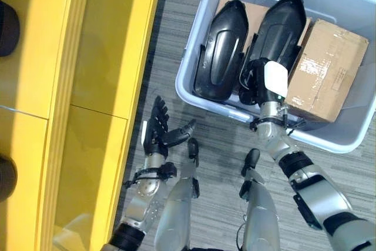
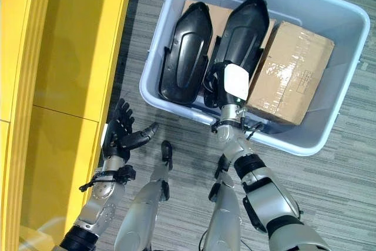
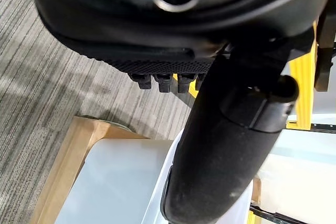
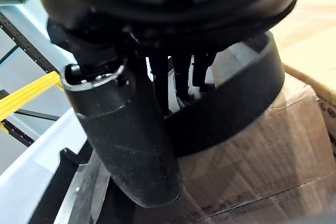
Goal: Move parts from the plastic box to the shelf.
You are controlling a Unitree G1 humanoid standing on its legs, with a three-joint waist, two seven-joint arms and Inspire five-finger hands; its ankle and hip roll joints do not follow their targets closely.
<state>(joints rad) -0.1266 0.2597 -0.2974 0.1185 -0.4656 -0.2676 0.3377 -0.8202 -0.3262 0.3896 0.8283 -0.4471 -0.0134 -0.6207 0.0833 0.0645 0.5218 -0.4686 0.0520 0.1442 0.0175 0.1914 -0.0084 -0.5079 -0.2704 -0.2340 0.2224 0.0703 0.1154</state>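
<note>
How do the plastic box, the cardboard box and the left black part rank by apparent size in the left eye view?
1. Plastic box, clearly largest.
2. Cardboard box.
3. Left black part.

plastic box [image 2: 329, 139]: pale blue-grey, open-topped, on a cardboard box | two black moulded parts: one [image 2: 185, 51] by the box's left wall, other [image 2: 244, 30] just beside it mid-box, both lengthwise | shelf [image 1: 70, 57]: yellow, left of box

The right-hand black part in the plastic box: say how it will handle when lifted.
The right-hand black part looks like a rigid moulded shell, so probably stiff. Its glossy surface may slip. Long, with the right hand at one end, it would likely tilt.
</note>
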